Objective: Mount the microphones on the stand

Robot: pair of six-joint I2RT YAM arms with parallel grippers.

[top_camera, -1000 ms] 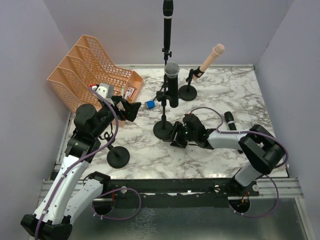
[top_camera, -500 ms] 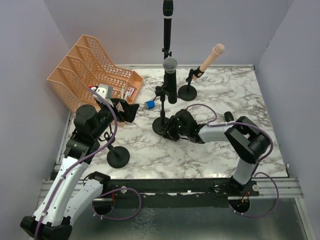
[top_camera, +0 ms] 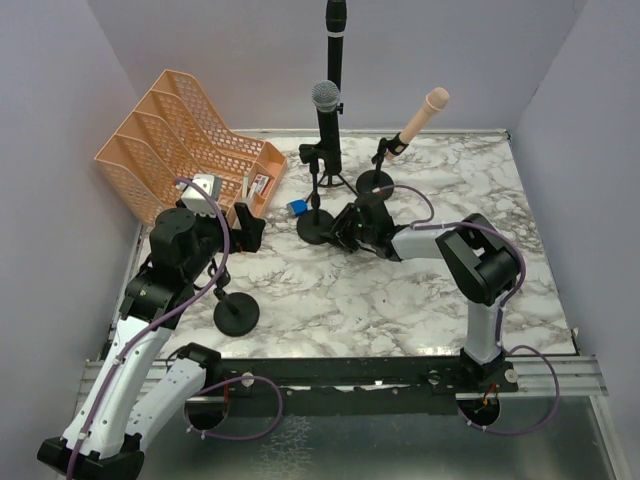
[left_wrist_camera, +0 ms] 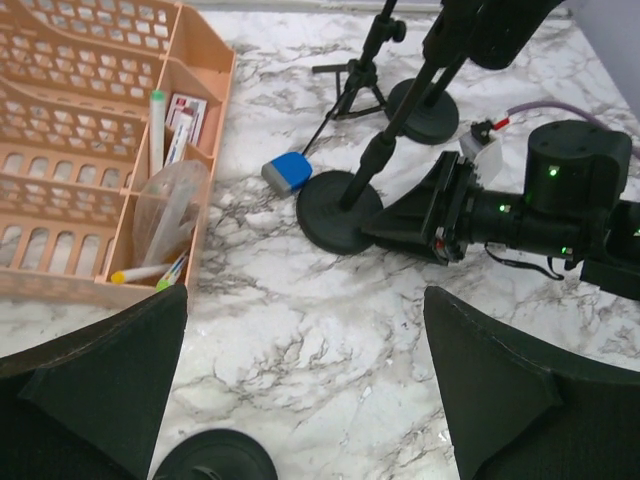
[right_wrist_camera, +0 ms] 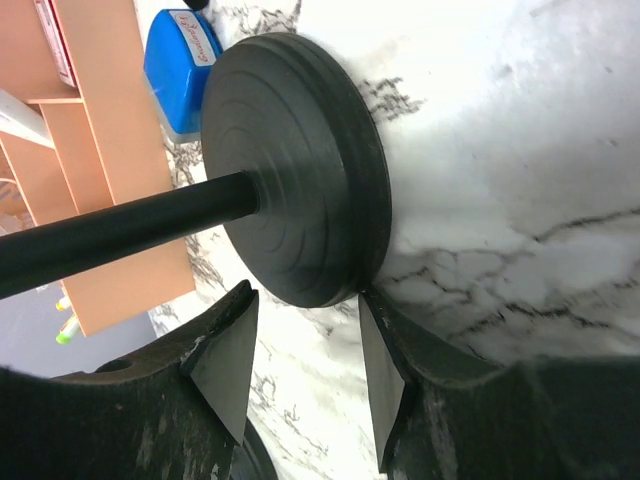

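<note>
A black microphone with a silver mesh head (top_camera: 325, 105) is clipped on a stand whose round base (top_camera: 314, 228) rests on the marble table. My right gripper (top_camera: 343, 226) lies low against that base (right_wrist_camera: 290, 180), and its fingertips (right_wrist_camera: 372, 330) sit partly open around the rim's edge. A pale pink microphone (top_camera: 421, 117) leans on a small stand (top_camera: 376, 184). Left of it a black microphone (top_camera: 335, 35) stands upright on a tripod stand. My left gripper (top_camera: 255, 226) hovers wide open with nothing in it, above bare marble (left_wrist_camera: 305, 330).
An orange desk organiser (top_camera: 185, 140) with pens and small items fills the back left. A blue block (top_camera: 298, 207) lies beside the base at my right gripper. An empty round stand base (top_camera: 237, 313) sits near the left arm. Purple walls enclose the table.
My right gripper slid back and left, closing partly around the stand's base. The stand with the silver-headed microphone moved back-left with it. The left gripper moved slightly to the front and left.
</note>
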